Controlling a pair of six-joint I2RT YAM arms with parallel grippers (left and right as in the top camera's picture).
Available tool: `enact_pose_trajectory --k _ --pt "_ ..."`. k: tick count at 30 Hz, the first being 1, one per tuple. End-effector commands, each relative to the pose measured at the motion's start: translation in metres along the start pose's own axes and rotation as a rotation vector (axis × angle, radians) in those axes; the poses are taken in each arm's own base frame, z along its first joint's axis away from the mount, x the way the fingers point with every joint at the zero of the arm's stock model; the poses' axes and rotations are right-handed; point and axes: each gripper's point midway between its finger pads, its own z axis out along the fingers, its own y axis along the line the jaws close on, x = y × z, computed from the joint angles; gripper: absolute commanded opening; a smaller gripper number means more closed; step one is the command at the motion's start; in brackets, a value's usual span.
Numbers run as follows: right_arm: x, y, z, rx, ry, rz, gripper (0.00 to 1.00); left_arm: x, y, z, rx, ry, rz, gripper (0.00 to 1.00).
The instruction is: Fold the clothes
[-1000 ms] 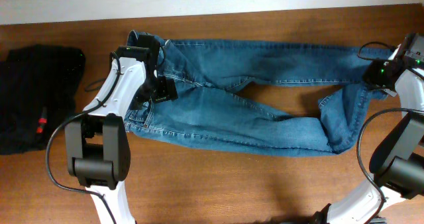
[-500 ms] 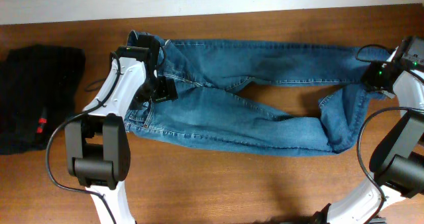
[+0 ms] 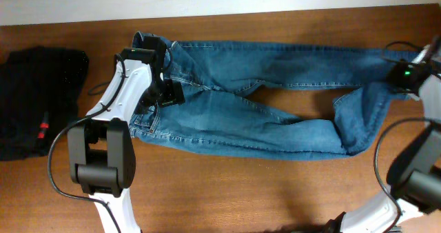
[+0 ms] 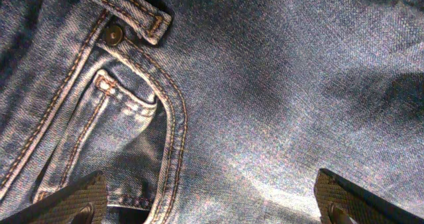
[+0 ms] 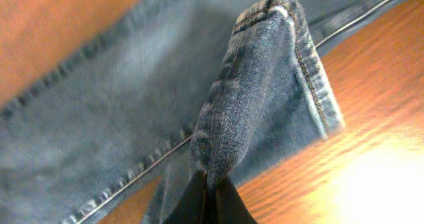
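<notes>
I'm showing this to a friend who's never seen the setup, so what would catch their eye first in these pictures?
A pair of blue jeans sprawls across the middle of the wooden table, legs running right. At the far right, the right gripper is pinched shut on a fold of one leg, while the left gripper hangs wide open over the waist pocket. A black garment lies apart at the left edge.

open tabletop [image 3: 262,191] near edge, jeans [image 3: 227,123] spanning the middle, black garment [image 3: 27,88] at left
</notes>
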Motion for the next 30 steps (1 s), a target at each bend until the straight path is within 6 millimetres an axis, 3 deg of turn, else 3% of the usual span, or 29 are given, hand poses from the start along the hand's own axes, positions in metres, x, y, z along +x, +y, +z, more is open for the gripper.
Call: enact_pose_trajectory --k 1,6,15,25,30 --pt "-0.048 -0.014 -0.062 -0.006 -0.175 0.04 0.04 0.0 0.0 0.003 -0.003 0.008 -0.007 0.99" --pt "-0.053 -0.051 -0.084 0.041 -0.199 0.105 0.04 0.0 0.0 0.003 -0.003 0.008 -0.007 0.99" --pt "-0.04 -0.109 -0.085 0.119 -0.148 0.176 0.04 0.0 0.0 0.003 -0.003 0.008 -0.007 0.99" --pt "-0.038 -0.113 -0.076 0.072 -0.16 0.035 0.04 0.0 0.0 0.003 -0.003 0.008 -0.007 0.99" --pt "-0.043 -0.103 -0.066 0.006 -0.194 -0.053 0.04 0.0 0.0 0.003 -0.003 0.008 -0.007 0.99"
